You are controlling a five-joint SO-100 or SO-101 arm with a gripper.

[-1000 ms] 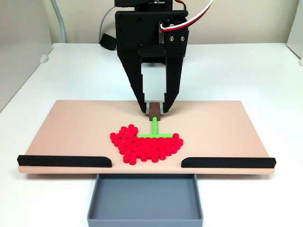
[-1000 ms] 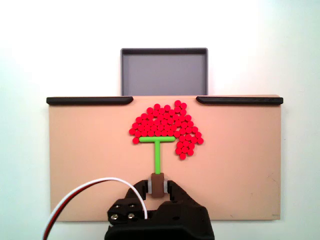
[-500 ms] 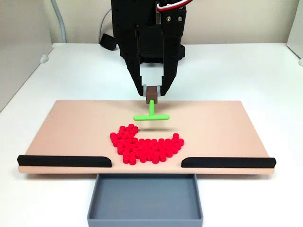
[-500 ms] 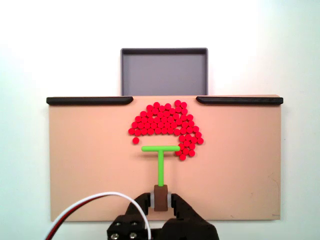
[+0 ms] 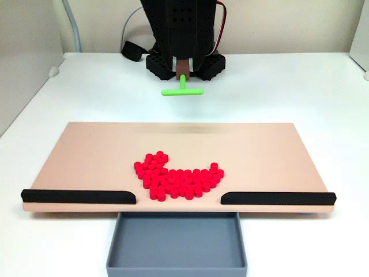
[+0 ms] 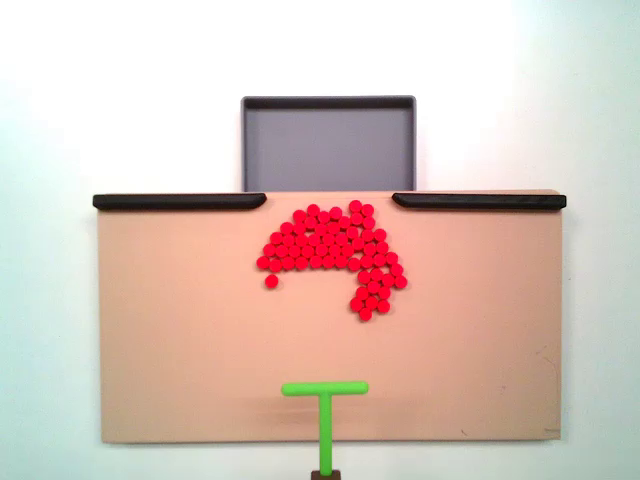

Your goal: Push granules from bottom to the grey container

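On the tan board point(image 5: 86, 156) the granules point(image 5: 176, 180) were clustered just short of the grey container point(image 5: 176, 245), beside the black strips point(image 5: 78, 197). The green pusher point(image 5: 181, 90) was clamped by the gripper point(image 5: 182, 68), raised behind the board.

Tan board point(image 5: 92, 156) on white table point(image 5: 288, 86); two black strips point(image 5: 78, 196) along its edge; green T-shaped pusher point(image 6: 324, 400).

Looks like a lab or test bench: plain white table point(image 5: 300, 86) against a bare wall, purpose-made tan board point(image 5: 86, 156) with black strips point(image 5: 78, 197), cables point(image 5: 130, 26) trailing at the far edge.
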